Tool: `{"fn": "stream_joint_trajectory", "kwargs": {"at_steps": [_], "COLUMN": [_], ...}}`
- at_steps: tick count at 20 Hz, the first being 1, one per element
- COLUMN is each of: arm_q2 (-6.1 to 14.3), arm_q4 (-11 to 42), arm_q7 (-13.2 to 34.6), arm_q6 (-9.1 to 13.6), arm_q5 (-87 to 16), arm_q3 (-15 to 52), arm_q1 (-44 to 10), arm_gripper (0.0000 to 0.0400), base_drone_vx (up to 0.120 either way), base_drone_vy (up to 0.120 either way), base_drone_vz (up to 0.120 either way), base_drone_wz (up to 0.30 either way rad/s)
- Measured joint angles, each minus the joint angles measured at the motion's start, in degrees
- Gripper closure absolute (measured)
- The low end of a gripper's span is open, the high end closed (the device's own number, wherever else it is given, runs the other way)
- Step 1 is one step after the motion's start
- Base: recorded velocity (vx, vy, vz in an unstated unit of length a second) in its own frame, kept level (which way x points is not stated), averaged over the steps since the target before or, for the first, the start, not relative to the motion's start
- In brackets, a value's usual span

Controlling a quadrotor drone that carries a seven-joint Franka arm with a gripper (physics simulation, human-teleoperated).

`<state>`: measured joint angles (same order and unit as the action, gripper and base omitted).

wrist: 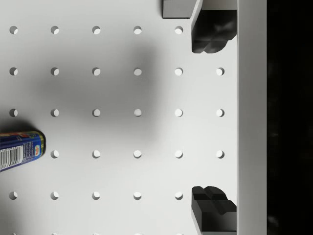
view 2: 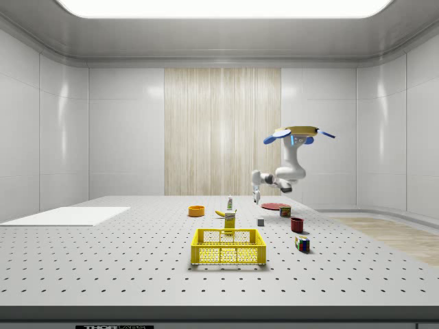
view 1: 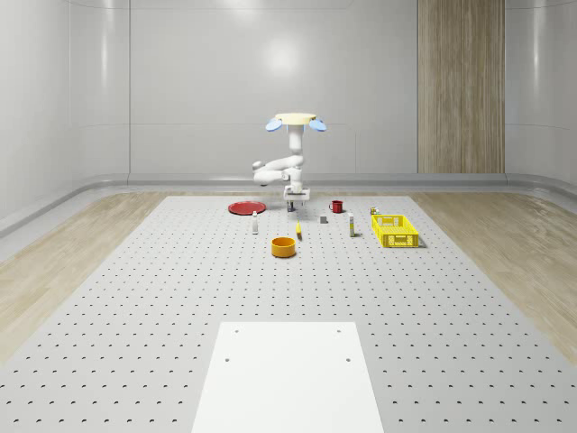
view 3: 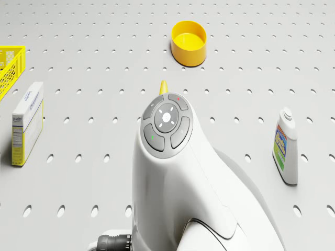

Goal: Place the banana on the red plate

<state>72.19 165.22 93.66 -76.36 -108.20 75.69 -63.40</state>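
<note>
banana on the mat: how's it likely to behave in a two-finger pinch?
The banana lies flat near the yellow bowl; being curved, it may pivot between the fingers unless pinched mid-body. Its skin looks smooth, so possibly slippery. The gripper hangs open over bare table, the drone hovering above.

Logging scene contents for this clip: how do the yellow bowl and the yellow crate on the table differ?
The yellow bowl is round with solid walls; the yellow crate is rectangular with lattice walls. The crate is the larger. In the whole-scene view the bowl sits left of the crate and slightly nearer the camera. Both are yellow, open-topped, upright and look empty.
</note>
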Motion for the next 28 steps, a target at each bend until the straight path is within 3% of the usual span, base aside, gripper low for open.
{"fn": "stream_joint_trajectory", "kwargs": {"at_steps": [15,28], "arm_q2": [3.33,5.83], "arm_q4": [-0.2,-0.34], "arm_q7": [0.85,1.43], "arm_q6": [-3.09,-5.42], "arm_q5": [1.58,2.72], "arm_q3": [0.8,1.33], "arm_q1": [-0.92,-1.57], "arm_gripper": [0.0,0.0], "base_drone_vx": [0.12,0.12], "base_drone_vy": [0.0,0.0], "base_drone_vz": [-0.059,0.0], "base_drone_wz": [0.0,0.0]}}
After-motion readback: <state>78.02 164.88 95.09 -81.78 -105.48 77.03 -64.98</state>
